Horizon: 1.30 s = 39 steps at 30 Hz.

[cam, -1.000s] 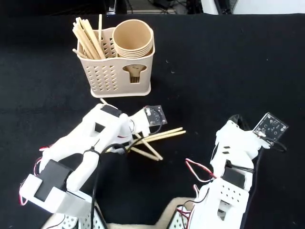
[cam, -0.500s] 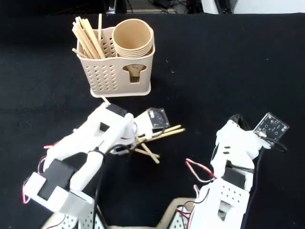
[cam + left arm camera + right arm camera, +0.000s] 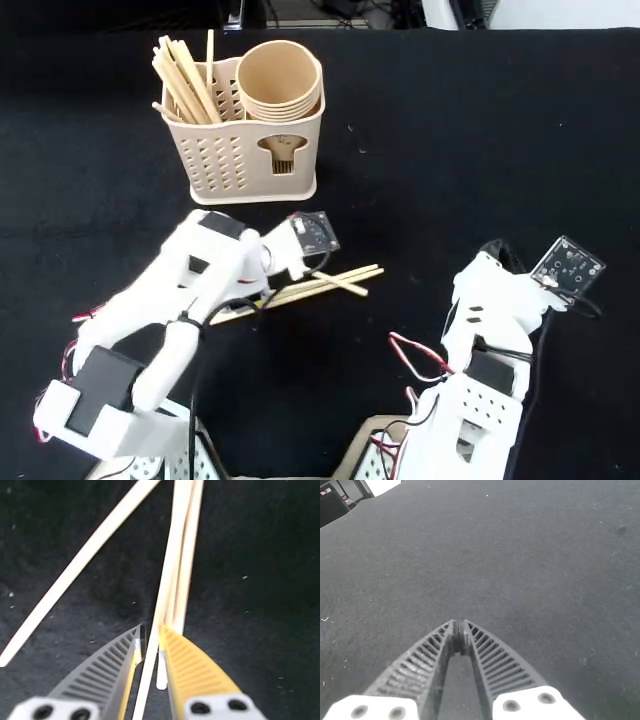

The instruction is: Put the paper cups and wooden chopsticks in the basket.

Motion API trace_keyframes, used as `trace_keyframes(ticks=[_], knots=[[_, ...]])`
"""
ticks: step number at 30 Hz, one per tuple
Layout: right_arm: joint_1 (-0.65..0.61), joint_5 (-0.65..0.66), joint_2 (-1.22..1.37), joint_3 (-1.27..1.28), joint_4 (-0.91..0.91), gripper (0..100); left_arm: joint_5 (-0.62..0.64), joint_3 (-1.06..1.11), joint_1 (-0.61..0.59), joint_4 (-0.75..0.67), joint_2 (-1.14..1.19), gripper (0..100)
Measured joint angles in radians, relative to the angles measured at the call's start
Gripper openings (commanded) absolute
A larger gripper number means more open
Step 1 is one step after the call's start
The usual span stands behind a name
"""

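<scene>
Lying pinched in the left end effector, one wooden chopstick

1. High view: left arm hides the 8 o'clock ends of the loose chopsticks; stick count unclear.
2. Left wrist view: sticks' far ends cut by the picture edge; the stretch between the fingers of the left hand is blurred.
3. Paper cups: lower parts behind basket wall; number unsure.
</scene>
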Motion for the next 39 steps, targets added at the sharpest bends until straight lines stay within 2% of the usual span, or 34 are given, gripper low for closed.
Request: trace_keyframes(ticks=[8, 15, 17, 20, 25, 32, 39], knots=[[-0.014, 0.000, 0.000, 0.000, 0.000, 3.5, -0.011, 0.000, -0.020, -0.084, 0.000, 8], [-0.029, 0.000, 0.000, 0.000, 0.000, 3.5, 0.008, -0.057, -0.002, -0.089, 0.000, 27], [-0.029, 0.000, 0.000, 0.000, 0.000, 3.5, 0.041, -0.089, 0.005, -0.091, 0.000, 30], [-0.014, -0.002, 0.000, 0.000, 0.000, 3.3, 0.114, -0.121, 0.025, -0.140, 0.003, 31], [0.069, -0.008, 0.000, 0.000, 0.000, 3.3, 0.233, -0.138, 0.064, -0.272, 0.071, 31], [0.081, -0.008, 0.000, 0.000, 0.000, 3.3, 0.411, -0.138, 0.081, -0.470, 0.199, 31], [0.081, -0.008, 0.000, 0.000, 0.000, 3.4, 0.562, -0.140, 0.081, -0.542, 0.221, 31]])
